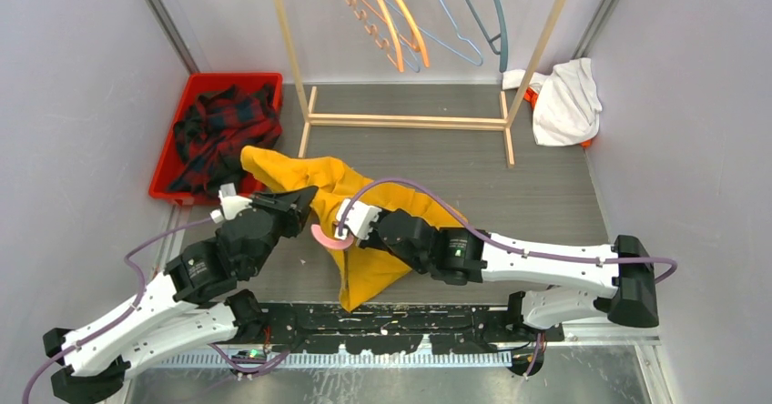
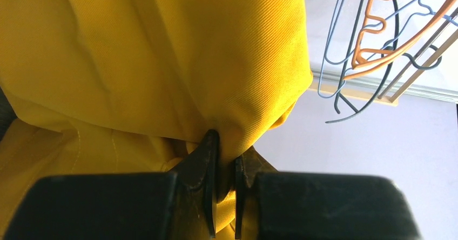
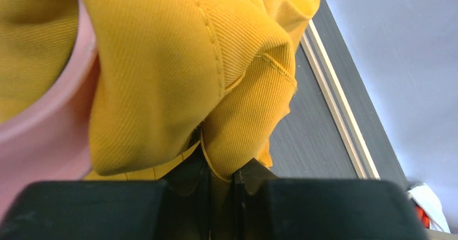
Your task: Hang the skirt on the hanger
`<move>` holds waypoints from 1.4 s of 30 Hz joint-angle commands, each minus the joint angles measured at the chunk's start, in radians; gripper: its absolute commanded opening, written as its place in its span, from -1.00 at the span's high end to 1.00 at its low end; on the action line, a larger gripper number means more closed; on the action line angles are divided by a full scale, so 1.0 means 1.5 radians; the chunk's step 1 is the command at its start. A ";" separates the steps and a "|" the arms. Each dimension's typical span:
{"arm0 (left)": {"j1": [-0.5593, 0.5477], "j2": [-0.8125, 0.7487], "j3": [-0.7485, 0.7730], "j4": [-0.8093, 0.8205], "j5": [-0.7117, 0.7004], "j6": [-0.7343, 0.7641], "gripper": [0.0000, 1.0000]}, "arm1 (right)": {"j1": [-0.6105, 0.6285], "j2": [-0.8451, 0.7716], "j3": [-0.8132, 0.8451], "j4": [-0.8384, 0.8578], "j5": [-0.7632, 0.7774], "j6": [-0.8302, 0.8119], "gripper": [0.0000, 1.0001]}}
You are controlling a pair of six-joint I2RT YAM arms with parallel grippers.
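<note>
The yellow skirt (image 1: 364,206) hangs bunched between my two grippers above the grey table, its lower part drooping toward the near edge. My left gripper (image 1: 305,196) is shut on a fold of the skirt (image 2: 162,61). My right gripper (image 1: 344,231) is shut on a seamed edge of the skirt (image 3: 178,78). A pink hanger (image 1: 323,237) shows as a curved piece between the two grippers, mostly covered by the cloth; it fills the left edge of the right wrist view (image 3: 38,137).
A wooden rack (image 1: 410,117) stands at the back with orange, blue and teal hangers (image 1: 405,22) on it. A red bin (image 1: 187,90) holding dark plaid cloth sits at back left. White cloth (image 1: 564,99) lies at back right.
</note>
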 commanded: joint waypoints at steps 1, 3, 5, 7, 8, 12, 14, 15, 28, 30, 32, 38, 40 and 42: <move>-0.002 -0.024 0.047 0.068 -0.023 -0.024 1.00 | -0.006 -0.030 0.041 -0.002 -0.044 0.053 0.88; -0.002 -0.028 0.072 0.036 -0.055 0.015 0.94 | -0.010 -0.039 0.075 -0.066 -0.088 0.090 0.97; -0.002 -0.027 0.105 0.016 -0.088 0.082 0.77 | -0.012 -0.051 0.102 -0.119 -0.135 0.127 0.97; -0.002 -0.020 0.146 0.022 -0.109 0.165 0.55 | -0.016 -0.065 0.128 -0.165 -0.175 0.171 0.97; -0.002 -0.014 0.170 0.018 -0.113 0.199 0.49 | -0.016 -0.073 0.135 -0.182 -0.193 0.191 0.97; -0.002 0.024 0.251 0.009 -0.107 0.320 0.04 | -0.016 -0.094 0.172 -0.257 -0.231 0.263 0.97; -0.001 0.042 0.283 -0.003 -0.102 0.362 -0.08 | -0.016 -0.105 0.188 -0.292 -0.228 0.296 0.97; -0.002 0.047 0.293 -0.003 -0.098 0.383 -0.14 | -0.016 -0.110 0.197 -0.309 -0.229 0.308 0.97; -0.001 0.095 0.338 0.002 -0.077 0.570 -0.34 | -0.019 -0.224 0.297 -0.505 -0.047 0.496 0.97; -0.002 0.099 0.337 -0.007 -0.079 0.577 -0.35 | -0.019 -0.243 0.316 -0.549 0.016 0.521 0.97; -0.002 0.097 0.326 -0.005 -0.081 0.582 -0.35 | -0.019 -0.258 0.331 -0.589 0.073 0.546 0.97; -0.001 0.097 0.305 -0.004 -0.069 0.619 -0.37 | -0.019 -0.275 0.401 -0.708 0.224 0.611 0.97; -0.002 0.113 0.317 -0.025 -0.046 0.633 -0.49 | -0.019 -0.272 0.413 -0.731 0.256 0.627 0.97; -0.002 0.134 0.333 -0.061 -0.025 0.639 -0.60 | -0.019 -0.262 0.420 -0.734 0.259 0.630 0.97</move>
